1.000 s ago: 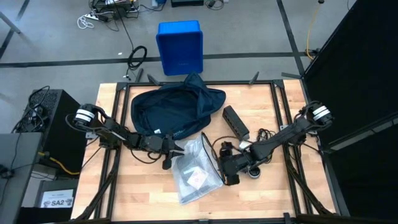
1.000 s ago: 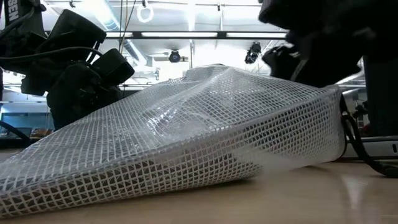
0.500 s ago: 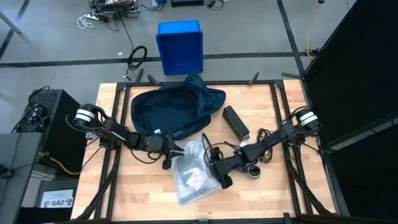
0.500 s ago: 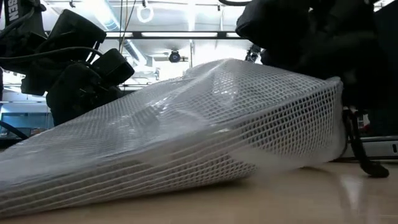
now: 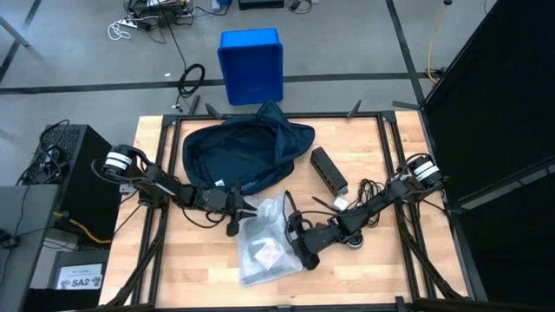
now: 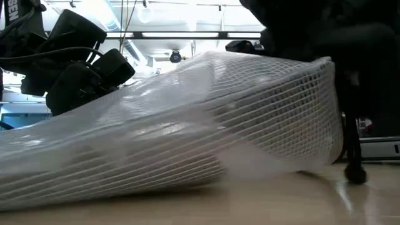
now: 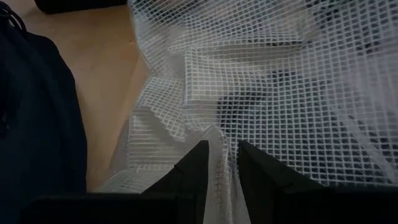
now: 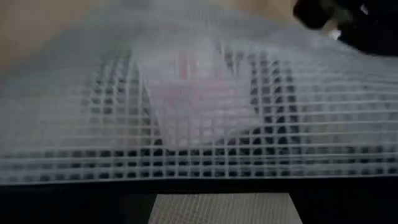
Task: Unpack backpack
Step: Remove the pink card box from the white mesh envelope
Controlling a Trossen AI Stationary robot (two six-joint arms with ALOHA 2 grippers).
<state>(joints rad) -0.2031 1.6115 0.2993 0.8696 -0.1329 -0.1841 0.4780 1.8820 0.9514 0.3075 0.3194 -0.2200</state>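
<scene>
Down at the table's middle, the left gripper (image 7: 219, 163) pinches a fold of the clear mesh pouch (image 5: 267, 244) at its near corner; its two dark fingers (image 7: 194, 168) stand close together with the gridded plastic caught between them. Just across the pouch, the right gripper (image 5: 301, 245) lies low against the pouch's right side. Its wrist view is filled by the mesh pressed close, and whether its fingers are apart or gripping cannot be told from any view.

Inside the pouch a pale card with a pinkish patch (image 8: 199, 93) shows through the grid, along with something dark that is too blurred to make out. In the low view the pouch (image 6: 187, 137) swells across almost the whole frame and hides the table behind it; dark arm parts show above it on both sides, with the bright ceiling between them.

Beyond the left gripper, touching its arm, sits the backpack (image 5: 243, 152): dark navy, soft and slumped, rounded, with its upper flap crumpled toward the table's far edge. A small white mark shows at its edge nearest the gripper. Its opening cannot be seen from above. In the left wrist view only a dark navy edge (image 7: 37, 112) of it shows, cut off by the frame.

Behind the right gripper, beside its arm, lie a black block (image 5: 329, 169) and a tangle of black cable (image 5: 373, 189); a small round thing under the arm is mostly hidden. Past the backpack, off the table, stands a blue bin (image 5: 251, 65).
</scene>
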